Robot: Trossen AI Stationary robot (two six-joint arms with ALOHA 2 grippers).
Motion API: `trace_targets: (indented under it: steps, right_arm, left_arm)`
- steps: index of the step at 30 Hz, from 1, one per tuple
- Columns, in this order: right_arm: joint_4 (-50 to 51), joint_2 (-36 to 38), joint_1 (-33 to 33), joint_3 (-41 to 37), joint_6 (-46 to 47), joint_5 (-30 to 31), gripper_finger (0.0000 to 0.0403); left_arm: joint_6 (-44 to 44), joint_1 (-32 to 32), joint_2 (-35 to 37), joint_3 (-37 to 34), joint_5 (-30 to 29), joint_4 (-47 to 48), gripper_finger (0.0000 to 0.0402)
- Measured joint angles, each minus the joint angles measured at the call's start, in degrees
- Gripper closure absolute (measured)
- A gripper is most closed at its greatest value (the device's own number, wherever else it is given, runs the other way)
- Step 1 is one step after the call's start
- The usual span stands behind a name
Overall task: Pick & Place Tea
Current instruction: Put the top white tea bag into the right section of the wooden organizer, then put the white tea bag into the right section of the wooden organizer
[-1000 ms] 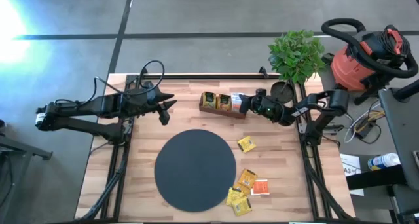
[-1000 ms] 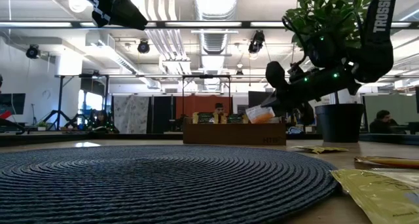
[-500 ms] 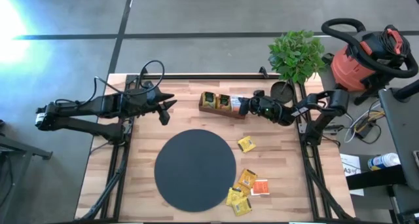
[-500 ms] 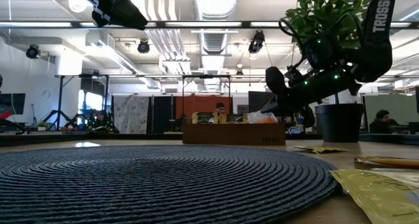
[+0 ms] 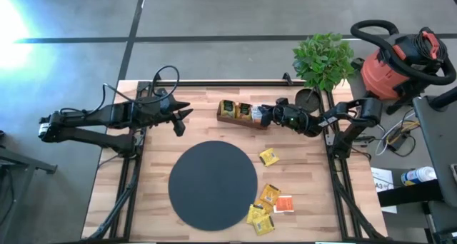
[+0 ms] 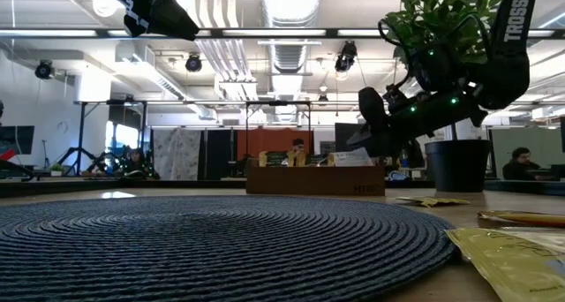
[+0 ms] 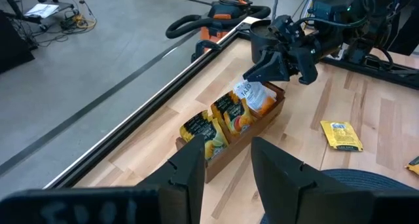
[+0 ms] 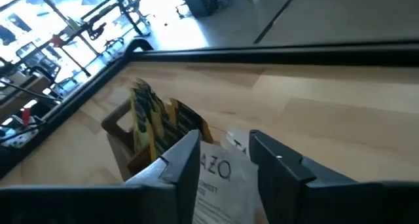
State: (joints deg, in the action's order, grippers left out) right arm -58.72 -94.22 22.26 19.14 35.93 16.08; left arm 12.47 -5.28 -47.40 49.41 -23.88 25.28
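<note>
Now right tool parted, white sachet down in tray.

Desk layout, high view. Disc lies at centre front. Tray sits behind the disc, toward the back edge, with sachets standing in it. Right gripper is at the tray's right end, jaws apart over a sachet that stands in that end compartment. Left gripper hovers over the back left of the desk, well apart from the tray. One loose sachet lies just right of the disc. A cluster of loose sachets lies at the disc's front right. Plant stands at the back right corner.
</note>
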Motion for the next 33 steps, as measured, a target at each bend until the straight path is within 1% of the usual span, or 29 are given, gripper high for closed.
trace_targets:
  steps: [3,5,7,9,13,19,24,26,29,33]
  right_arm:
    - [0.71,2.33,-0.01,-0.15,-0.17,-0.1,0.0264]
    - [3.12,4.77,0.0,-0.16,-0.17,-0.1,0.026]
    - [6.86,7.4,0.0,0.08,-0.12,-0.33,0.026]
    - [12.3,10.16,0.0,0.86,-0.35,-2.68,0.0259]
    - [32.46,15.3,-0.26,4.87,-2.2,-9.04,0.0261]
    - [59.16,21.35,-3.73,14.17,-8.33,-13.58,0.0274]
    - [80.5,23.15,-6.93,22.74,-9.33,-20.75,0.0285]
    - [86.93,23.16,-8.79,24.95,-8.57,-23.04,0.0288]
    - [92.69,23.26,-12.8,26.65,-5.87,-23.88,0.0292]
    - [93.29,22.86,-19.49,26.5,0.33,-23.7,0.0297]
  left_arm:
    - [0.02,0.0,0.0,0.0,0.0,0.0,0.0282]
    - [0.02,0.0,0.0,0.0,0.0,0.01,0.0282]
    - [0.02,0.0,0.0,0.0,0.0,0.0,0.0282]
    - [0.0,0.01,0.0,0.0,0.0,0.02,0.0282]
    - [0.0,0.0,0.0,0.0,0.0,0.02,0.0282]
    - [0.09,0.0,-0.18,0.0,0.0,-0.31,0.0282]
    - [0.42,0.02,-1.6,0.0,1.09,-1.45,0.0282]
    - [0.44,0.0,-2.54,0.0,1.74,-1.49,0.0282]
    - [0.44,0.02,-4.25,0.0,1.91,-1.48,0.0282]
    - [0.8,0.02,-7.06,0.0,2.43,-1.49,0.0282]
